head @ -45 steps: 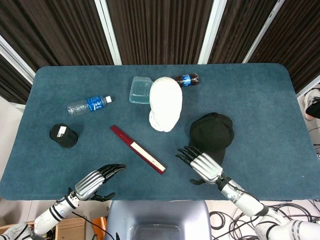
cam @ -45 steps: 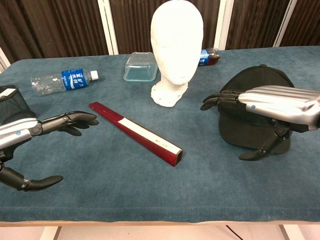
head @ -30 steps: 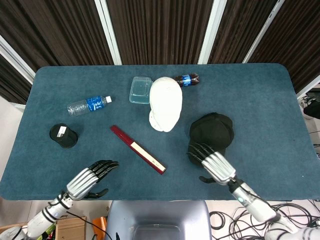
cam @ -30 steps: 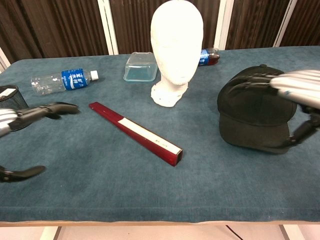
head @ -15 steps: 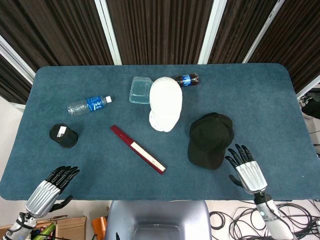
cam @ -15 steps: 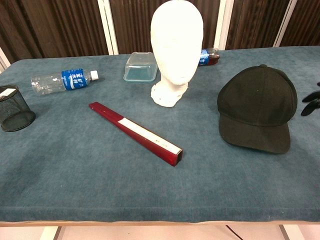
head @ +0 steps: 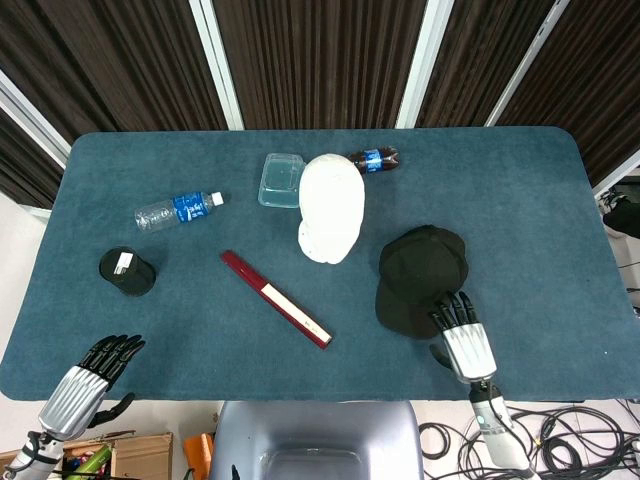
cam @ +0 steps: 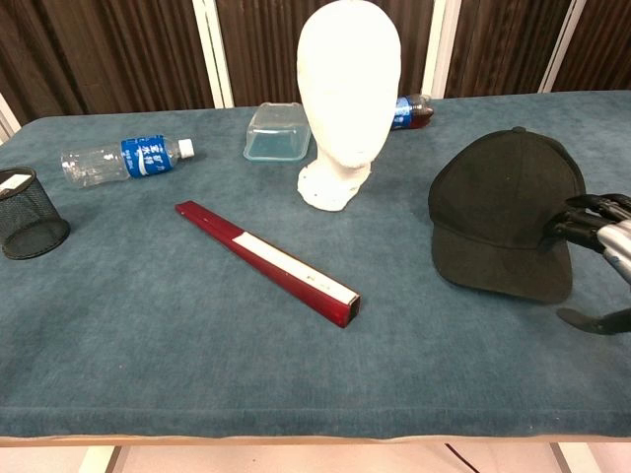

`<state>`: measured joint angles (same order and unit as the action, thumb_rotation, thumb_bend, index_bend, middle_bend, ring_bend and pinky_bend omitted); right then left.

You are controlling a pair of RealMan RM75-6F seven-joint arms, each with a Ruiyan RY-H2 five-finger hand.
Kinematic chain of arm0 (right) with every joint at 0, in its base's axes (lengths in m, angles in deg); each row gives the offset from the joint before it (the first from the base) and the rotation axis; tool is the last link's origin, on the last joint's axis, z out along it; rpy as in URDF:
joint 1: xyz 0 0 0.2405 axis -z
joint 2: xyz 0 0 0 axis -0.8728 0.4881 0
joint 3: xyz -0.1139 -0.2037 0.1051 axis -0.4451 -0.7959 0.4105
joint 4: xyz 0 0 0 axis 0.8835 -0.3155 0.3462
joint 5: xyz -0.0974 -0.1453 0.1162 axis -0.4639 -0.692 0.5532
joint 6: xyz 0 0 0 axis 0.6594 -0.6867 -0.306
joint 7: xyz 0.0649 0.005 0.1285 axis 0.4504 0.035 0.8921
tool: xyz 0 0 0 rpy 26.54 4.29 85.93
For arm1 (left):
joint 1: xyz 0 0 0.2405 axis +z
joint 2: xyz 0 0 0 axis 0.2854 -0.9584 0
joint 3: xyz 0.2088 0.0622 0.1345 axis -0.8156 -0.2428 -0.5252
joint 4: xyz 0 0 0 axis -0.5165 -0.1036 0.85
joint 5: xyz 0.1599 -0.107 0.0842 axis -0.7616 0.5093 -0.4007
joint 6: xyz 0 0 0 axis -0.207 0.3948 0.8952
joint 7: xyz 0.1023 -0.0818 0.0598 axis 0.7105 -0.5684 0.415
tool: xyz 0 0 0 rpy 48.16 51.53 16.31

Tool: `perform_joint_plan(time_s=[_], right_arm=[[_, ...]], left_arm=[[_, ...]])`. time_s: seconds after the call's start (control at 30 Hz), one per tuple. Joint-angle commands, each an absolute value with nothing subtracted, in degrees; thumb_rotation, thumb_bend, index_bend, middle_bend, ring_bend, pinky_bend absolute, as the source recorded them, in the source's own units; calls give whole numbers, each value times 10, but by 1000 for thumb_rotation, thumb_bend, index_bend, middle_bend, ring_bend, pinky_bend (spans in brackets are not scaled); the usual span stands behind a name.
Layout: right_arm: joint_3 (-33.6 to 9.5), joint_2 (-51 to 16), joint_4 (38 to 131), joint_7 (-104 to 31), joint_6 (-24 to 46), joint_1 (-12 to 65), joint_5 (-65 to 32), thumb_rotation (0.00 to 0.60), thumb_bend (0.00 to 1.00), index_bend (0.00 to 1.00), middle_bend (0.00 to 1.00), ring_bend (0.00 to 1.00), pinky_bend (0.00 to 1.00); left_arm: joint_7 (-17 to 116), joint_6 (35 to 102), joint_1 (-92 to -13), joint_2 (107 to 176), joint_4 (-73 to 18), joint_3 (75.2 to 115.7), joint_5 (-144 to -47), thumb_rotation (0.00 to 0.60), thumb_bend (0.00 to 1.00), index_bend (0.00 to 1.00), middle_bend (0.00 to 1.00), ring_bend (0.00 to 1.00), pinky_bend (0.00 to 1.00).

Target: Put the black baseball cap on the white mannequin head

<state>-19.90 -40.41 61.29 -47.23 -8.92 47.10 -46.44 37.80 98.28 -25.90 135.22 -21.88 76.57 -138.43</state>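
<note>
The black baseball cap (head: pixel 420 278) (cam: pixel 506 207) lies on the table right of centre, brim toward the front edge. The white mannequin head (head: pixel 331 207) (cam: pixel 346 91) stands upright at the centre, bare. My right hand (head: pixel 462 338) (cam: pixel 601 234) is at the cap's front right, fingers spread, fingertips at the cap's right side near the brim, thumb apart below; it holds nothing. My left hand (head: pixel 88 384) hovers at the front left corner of the table, fingers apart and empty; the chest view does not show it.
A dark red flat box (head: pixel 275 298) (cam: pixel 266 261) lies diagonally left of the cap. A black mesh cup (head: pixel 127 271) (cam: pixel 27 212), a water bottle (head: pixel 178 209) (cam: pixel 123 159), a clear container (head: pixel 281 180) (cam: pixel 279 131) and a cola bottle (head: pixel 372 159) (cam: pixel 412 111) sit further off.
Both hands moved outward, the left toward the front left corner, the right lower and to the right past the cap. Since half a second ago the right hand has come back in to the cap's right side; the left stays low at the corner.
</note>
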Motion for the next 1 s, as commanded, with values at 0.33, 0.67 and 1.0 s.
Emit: perform_joint_plan(time_s=[0.33, 0.67, 1.0], right_arm=[[-187, -446, 575, -478, -87, 455, -454, 600, 135, 397, 257, 100, 119], [-167, -470, 540, -467, -74, 433, -436, 600, 147, 422, 277, 119, 123], [-149, -469, 528, -446, -95, 421, -428, 600, 311, 500, 335, 178, 219]], left_arm=[[383, 980, -252, 1352, -217, 772, -1381, 600, 321, 0, 100, 83, 132], [381, 982, -248, 1352, -214, 775, -1382, 600, 321, 0, 103, 86, 132], [378, 983, -247, 1353, -211, 778, -1384, 600, 321, 0, 106, 91, 132]])
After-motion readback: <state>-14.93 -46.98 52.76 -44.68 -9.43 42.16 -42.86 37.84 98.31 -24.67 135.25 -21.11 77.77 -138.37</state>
